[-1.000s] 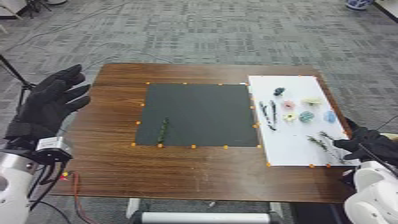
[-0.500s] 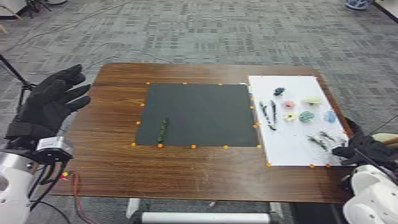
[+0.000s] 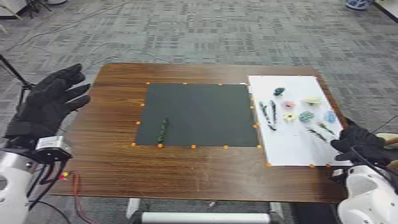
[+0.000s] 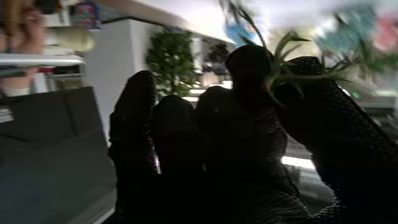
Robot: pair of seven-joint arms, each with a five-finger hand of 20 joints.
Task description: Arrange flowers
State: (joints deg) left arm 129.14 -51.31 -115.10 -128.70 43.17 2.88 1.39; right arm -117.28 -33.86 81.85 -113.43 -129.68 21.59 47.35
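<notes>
One stem [image 3: 163, 131] is down, near the mat's [image 3: 200, 100] near-left corner, so the arrangement looks barely begun! Blooms [image 3: 306, 116] and more greenery [image 3: 315, 134] wait on the board [image 3: 293, 154] at the desk's [image 3: 195, 172] right. By its near-right corner, the right hand [image 3: 357, 144] pinches a sprig [image 4: 277, 76]; the left hand [image 3: 51, 102] hangs open.

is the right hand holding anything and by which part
Yes, a green sprig: the right robot hand appears to pinch it by its leafy part, between thumb and fingertip. The exact contact point is hidden.
</notes>
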